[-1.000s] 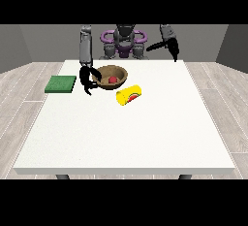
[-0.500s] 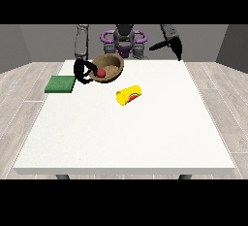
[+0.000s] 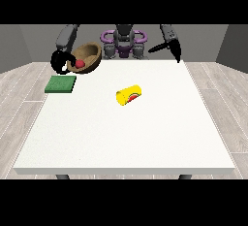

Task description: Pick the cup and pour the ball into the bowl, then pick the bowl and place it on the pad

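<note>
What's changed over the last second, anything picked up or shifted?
The wooden bowl, with the red ball inside, has been lifted off the table and carried toward the view's left by the hand at the view's left, tilting as it goes. It now hangs near the green pad. The yellow cup stays on its side; the other hand stays raised.

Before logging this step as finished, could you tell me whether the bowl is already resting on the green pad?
No, the bowl is held tilted in the air by the hand at the view's left, above the pad.

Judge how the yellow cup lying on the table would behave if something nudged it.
The yellow cup lies on its side on the table, so it would probably roll. It looks rigid, so it likely keeps its shape when pushed. Nothing beside it would stop it.
</note>
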`<state>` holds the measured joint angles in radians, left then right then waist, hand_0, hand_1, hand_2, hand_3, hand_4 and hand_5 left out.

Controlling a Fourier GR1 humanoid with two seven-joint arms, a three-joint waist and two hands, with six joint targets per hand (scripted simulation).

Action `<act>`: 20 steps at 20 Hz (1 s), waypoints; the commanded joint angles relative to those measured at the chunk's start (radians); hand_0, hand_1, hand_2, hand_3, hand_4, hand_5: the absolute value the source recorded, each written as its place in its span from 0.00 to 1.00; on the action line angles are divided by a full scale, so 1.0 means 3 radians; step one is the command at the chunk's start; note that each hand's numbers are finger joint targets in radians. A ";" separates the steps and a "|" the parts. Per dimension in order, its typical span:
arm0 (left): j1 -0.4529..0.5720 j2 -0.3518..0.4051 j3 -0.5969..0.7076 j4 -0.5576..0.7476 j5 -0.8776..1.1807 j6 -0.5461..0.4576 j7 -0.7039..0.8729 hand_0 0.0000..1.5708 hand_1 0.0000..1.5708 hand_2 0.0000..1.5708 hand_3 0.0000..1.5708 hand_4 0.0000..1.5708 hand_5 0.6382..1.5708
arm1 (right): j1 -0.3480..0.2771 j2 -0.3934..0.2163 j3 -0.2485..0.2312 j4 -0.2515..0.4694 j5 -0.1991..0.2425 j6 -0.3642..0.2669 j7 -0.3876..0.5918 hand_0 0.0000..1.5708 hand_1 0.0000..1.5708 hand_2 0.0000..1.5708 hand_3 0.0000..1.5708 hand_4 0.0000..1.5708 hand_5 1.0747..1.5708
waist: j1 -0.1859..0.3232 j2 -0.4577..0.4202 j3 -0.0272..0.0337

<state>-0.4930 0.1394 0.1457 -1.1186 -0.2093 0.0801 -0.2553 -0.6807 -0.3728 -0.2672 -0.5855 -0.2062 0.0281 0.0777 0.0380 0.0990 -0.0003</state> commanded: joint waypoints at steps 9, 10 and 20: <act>-0.0196 -0.0100 -0.0001 0.0164 -0.0138 0.0410 -0.0424 0.00 0.00 0.00 0.00 0.00 0.99 | 0.0039 -0.0500 -0.0339 0.0003 -0.0348 0.0629 -0.0155 1.00 1.00 1.00 1.00 0.68 0.98 | -0.0190 0.0560 0.0002; -0.0178 -0.0143 -0.0121 -0.0077 -0.0184 0.0387 -0.0412 0.00 0.00 0.00 0.00 0.00 0.99 | 0.0021 -0.0779 -0.0500 0.0172 -0.0439 0.0860 -0.0269 1.00 1.00 1.00 1.00 0.67 0.98 | -0.0044 0.0775 0.0006; -0.0185 -0.0138 -0.0374 -0.1048 -0.0311 0.0401 -0.0144 0.00 0.00 0.00 0.00 0.00 0.99 | 0.0087 -0.1215 -0.0640 0.0591 -0.0280 0.1028 -0.1212 1.00 1.00 1.00 0.00 0.67 0.99 | 0.0153 0.1422 0.0013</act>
<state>-0.5477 0.0881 0.0612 -1.3258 -0.2884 0.2088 -0.3284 -0.6523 -0.6976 -0.4470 -0.4444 -0.3086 0.3273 -0.1838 0.0653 0.4553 0.0027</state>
